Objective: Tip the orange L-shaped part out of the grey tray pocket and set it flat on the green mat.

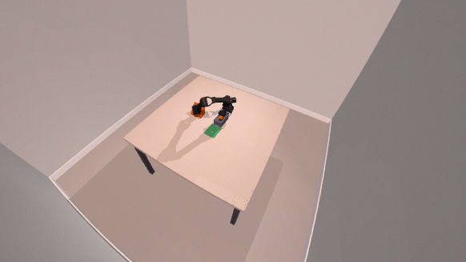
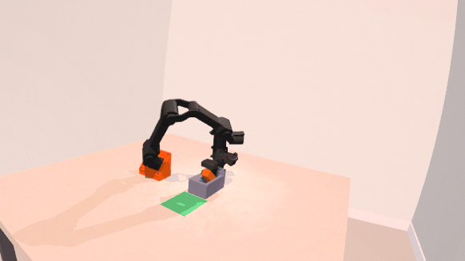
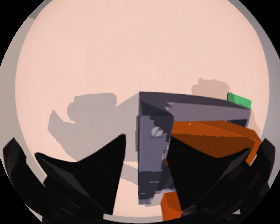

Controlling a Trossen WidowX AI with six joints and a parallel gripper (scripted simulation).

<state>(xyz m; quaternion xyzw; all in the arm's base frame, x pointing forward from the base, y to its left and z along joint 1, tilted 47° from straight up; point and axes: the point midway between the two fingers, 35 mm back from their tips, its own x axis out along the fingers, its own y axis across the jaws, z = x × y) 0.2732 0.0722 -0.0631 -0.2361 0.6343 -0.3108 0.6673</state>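
Nearer the desk's (image 1: 224, 163) (image 2: 300, 210) (image 3: 141, 50) far edge than its near one, the parted, empty end effector (image 1: 222, 114) (image 2: 213, 173) (image 3: 144, 139) bears on the orange part (image 1: 221, 117) (image 2: 208, 175) (image 3: 213, 137), tipped in its tray (image 1: 218, 122) (image 2: 197, 187) (image 3: 154, 145); steady downward pressure should keep the raised end pinchable.

Location type: robot test room or lab. Indicators: a robot arm (image 1: 219, 100) (image 2: 207, 116) on an orange base (image 1: 202, 111) (image 2: 165, 167), inboard of the left edge of the worktop (image 1: 240, 151) (image 2: 304, 218) (image 3: 111, 50). Dark legs (image 1: 144, 160) (image 2: 7, 243) support the left and near corners. Plain walls (image 1: 260, 30) (image 2: 280, 50) with pale skirting (image 1: 260, 94) (image 2: 379, 219) meet beyond the far corner.
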